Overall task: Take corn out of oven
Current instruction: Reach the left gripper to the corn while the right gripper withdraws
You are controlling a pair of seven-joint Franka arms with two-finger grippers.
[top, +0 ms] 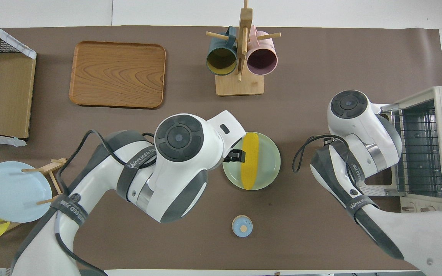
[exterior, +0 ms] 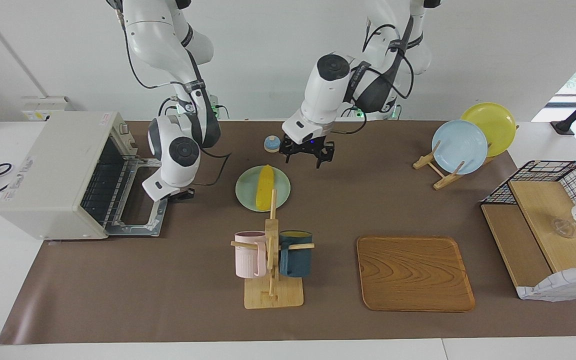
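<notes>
— Where's the bright yellow ribbed corn?
— Lying on the pale green round plate, just beside and below the left gripper, whose fingers are spread apart and empty.
— And the right gripper?
— Fingers together, at the open door of the off-white toaster oven.

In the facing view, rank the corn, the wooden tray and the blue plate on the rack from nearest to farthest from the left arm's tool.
From the left tool, raised and open beside the green plate:
1. Corn, lying on the green plate, out of the oven.
2. Wooden tray, farther from the robots, toward the left arm's end.
3. Blue plate, upright on its rack at the left arm's end.
</notes>
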